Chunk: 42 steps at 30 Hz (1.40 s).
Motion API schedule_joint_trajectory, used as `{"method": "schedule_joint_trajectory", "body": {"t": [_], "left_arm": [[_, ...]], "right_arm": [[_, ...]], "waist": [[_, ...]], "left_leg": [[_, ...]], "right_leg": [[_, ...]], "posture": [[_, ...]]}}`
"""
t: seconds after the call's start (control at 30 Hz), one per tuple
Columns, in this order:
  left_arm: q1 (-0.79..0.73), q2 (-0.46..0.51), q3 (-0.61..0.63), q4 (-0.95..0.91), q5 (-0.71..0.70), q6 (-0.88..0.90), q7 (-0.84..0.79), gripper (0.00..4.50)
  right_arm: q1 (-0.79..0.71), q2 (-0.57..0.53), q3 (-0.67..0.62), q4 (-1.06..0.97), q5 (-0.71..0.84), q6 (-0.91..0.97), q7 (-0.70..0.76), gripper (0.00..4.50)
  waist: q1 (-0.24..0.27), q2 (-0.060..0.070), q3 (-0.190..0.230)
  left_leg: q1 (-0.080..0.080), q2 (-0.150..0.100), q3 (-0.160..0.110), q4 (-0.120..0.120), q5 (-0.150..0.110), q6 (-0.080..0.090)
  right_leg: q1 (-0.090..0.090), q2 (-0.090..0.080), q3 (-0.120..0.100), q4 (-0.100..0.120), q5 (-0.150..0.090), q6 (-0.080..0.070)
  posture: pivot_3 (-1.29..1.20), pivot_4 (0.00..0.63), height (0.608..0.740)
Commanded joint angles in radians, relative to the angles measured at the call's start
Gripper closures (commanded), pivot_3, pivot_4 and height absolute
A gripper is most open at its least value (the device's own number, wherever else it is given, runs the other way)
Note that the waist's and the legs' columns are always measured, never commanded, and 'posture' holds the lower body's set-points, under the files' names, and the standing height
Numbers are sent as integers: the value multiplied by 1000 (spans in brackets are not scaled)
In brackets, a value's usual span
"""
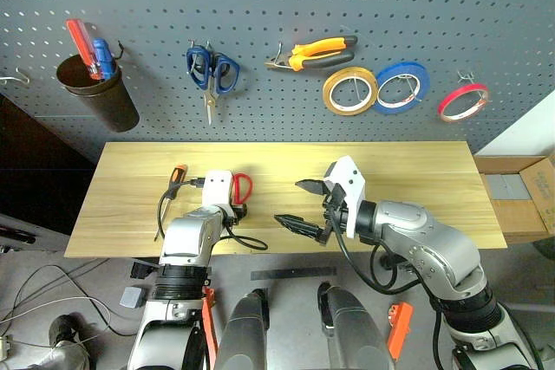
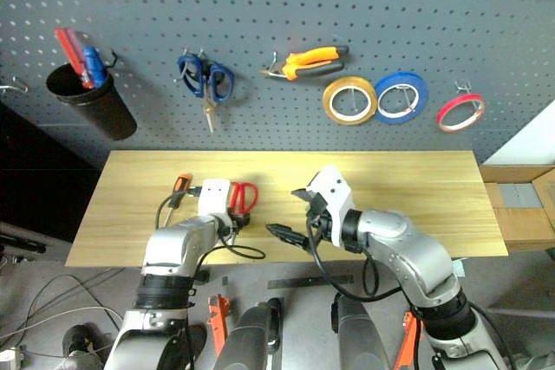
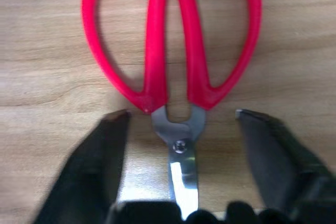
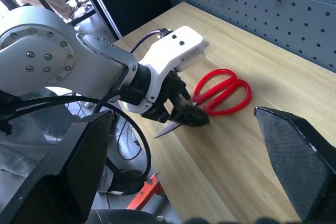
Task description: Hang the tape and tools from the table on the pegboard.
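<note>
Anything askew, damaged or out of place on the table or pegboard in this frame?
Nothing looks damaged or spilled. The red-handled scissors lie flat on the table between the left gripper fingers, blades reaching its near edge. The screwdriver lies beside them. On the pegboard, the pliers hang tilted.

A pale wall [image 1: 531,132] shows to the right of the grey perforated panel, past its edge. Below it, beside the right end of the bench, stands an open brown cardboard box [image 1: 520,195] with grey blocks inside. The floor is grey concrete [image 1: 61,270], lit evenly, with thin black and white cables [image 1: 35,288] trailing over it at the lower left. To the left of the bench the space is dark and shadowed [image 1: 35,162]. In the right wrist view, black metal furniture legs [image 4: 97,3] rise at the far left corner.
</note>
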Motion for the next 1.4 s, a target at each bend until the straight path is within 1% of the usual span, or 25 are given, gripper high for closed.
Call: {"method": "schedule_joint_trajectory", "body": {"t": [0.03,0.1,0.13,0.33,0.5,0.7,0.77,0.83,0.87,0.97,1.03,1.07,1.13,1.2,1.27,1.3,1.4], "left_arm": [[34,-13,7,-27,-6,47,2,2628],[46,-14,18,-49,-11,68,3,3308],[53,-12,20,-62,-12,78,3,3514],[82,-4,25,-104,-11,100,-4,3510],[109,10,10,-175,-7,65,-22,3510],[210,70,-26,-360,-4,42,-60,3510],[240,99,1,-460,-18,63,-79,3510],[272,135,11,-560,-19,48,-97,3510],[287,146,8,-595,-16,24,-102,3510],[337,134,27,-683,-33,-62,-121,3510],[391,128,27,-711,-25,-196,-134,3510],[423,118,35,-728,-1,-297,-115,3510],[475,84,44,-737,7,-439,-100,3510],[550,101,7,-751,65,-577,-102,3510],[596,113,-19,-757,109,-686,-101,3510],[591,107,-23,-746,112,-728,-99,3510],[523,76,-13,-715,118,-801,-67,3510]], "right_arm": [[-8,-1,0,-24,-6,-16,1,0],[-11,-2,-1,-20,-8,-18,1,0],[-12,-2,-2,-19,-9,-18,2,0],[-16,-5,-4,-8,-15,-26,5,0],[-23,-5,-6,5,-24,-34,14,0],[-34,-16,-14,8,-15,-41,45,0],[-62,-14,-49,-13,45,-8,73,0],[-87,-19,-78,-19,96,14,103,0],[-94,-26,-83,-13,108,16,117,0],[-107,-47,-105,17,132,13,151,0],[-113,-58,-113,44,134,-3,174,0],[-119,-68,-112,55,126,-14,185,0],[-136,-80,-102,98,100,-51,206,0],[-173,-83,-109,111,111,-52,220,0],[-212,-86,-115,120,120,-51,236,0],[-236,-85,-111,145,112,-66,250,0],[-292,-71,-125,214,110,-108,281,0]], "waist": [[0,0,0],[0,0,0],[0,0,0],[-1,0,0],[-2,0,0],[0,0,0],[0,-1,0],[-1,-1,0],[-2,-1,0],[1,-2,-2],[2,-3,-3],[2,-3,-4],[3,-4,-6],[1,-5,-9],[-1,-5,-13],[-1,-5,-18],[4,-6,-37]], "left_leg": [[0,0,0,0,0,0],[0,0,0,0,0,0],[0,0,0,0,0,0],[0,0,0,0,0,0],[0,0,0,0,0,0],[0,0,-1,-1,0,-1],[0,0,-1,0,0,-1],[0,0,-1,0,0,-1],[0,1,-1,1,0,-1],[0,0,-1,0,0,-1],[0,0,-1,0,0,-1],[0,0,0,0,0,-1],[0,0,0,0,0,-1],[0,0,0,0,0,-1],[0,1,1,0,0,-1],[0,1,2,0,0,-1],[0,1,3,1,1,0]], "right_leg": [[0,0,0,0,0,0],[0,0,0,0,0,0],[0,0,0,0,0,0],[0,0,0,1,0,0],[0,0,0,0,0,0],[0,-1,0,0,0,0],[0,-1,0,0,0,0],[0,-1,0,0,0,0],[0,-1,0,0,1,0],[0,-1,0,0,1,0],[0,-1,0,-1,1,0],[0,-1,0,-1,1,0],[0,-4,0,-2,3,-4],[0,-5,0,-2,4,-5],[0,-5,1,-2,5,-6],[0,-4,1,-2,4,-5],[0,0,-2,-1,4,-5]], "posture": [[-13,309,740],[-13,309,740],[-13,309,740],[-10,308,740],[-11,306,740],[-8,300,740],[-3,297,740],[4,295,740],[8,292,740],[11,277,740],[6,259,740],[3,253,740],[-3,232,740],[-5,225,740],[-12,202,740],[-8,182,740],[5,150,740]]}}
